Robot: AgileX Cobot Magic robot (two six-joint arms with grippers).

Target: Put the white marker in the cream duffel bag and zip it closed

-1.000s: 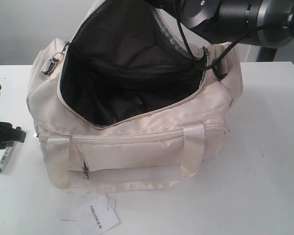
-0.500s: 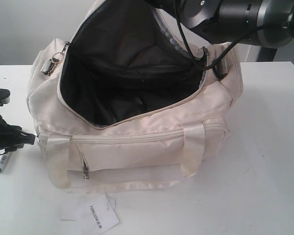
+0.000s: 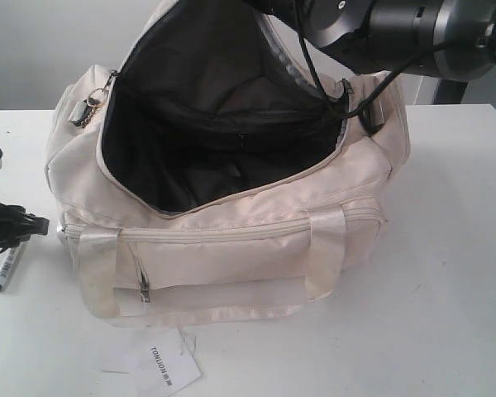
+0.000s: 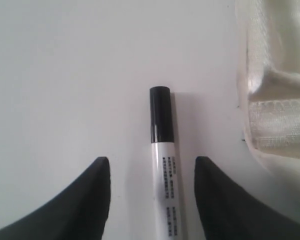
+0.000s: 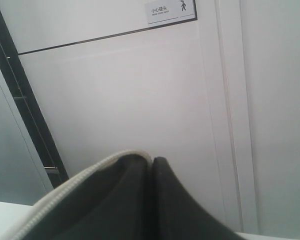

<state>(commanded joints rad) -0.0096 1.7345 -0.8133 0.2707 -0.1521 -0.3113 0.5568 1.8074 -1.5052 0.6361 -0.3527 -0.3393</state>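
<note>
1. Small shuffle on the left side. Half a second back the left jaws poke further toward the bag point(image 3: 231, 256) and hide most of the marker point(image 3: 6, 270) in the exterior view. Now they sit back a bit, and more of the marker shows again just below them.
2. The marker itself hasn't budged. It lies flat on the table point(image 3: 446, 289) near the bag's left end, not touching it, same spot as a second ago.
3. In the left wrist view the left jaws are apart, one tip on each side of the barrel. Neither tip touches the marker point(image 4: 162, 165), and the black cap points away from the camera.
4. Nothing new on the right. The right jaws are together, pinching what looks like the zip edge of the flap point(image 3: 207, 66). They hold it up, so the mouth gapes open and shows the dark lining.
5. My read is that the shuffle was just lining up, not a grab. The marker isn't gripped yet, nothing has gone into the bag, and the zipping is still to come.
6. The next bit probably needs a straight drop and a squeeze on the barrel. The bag fabric point(image 4: 275, 100) sits near one tip, so that tip could snag it.
</note>
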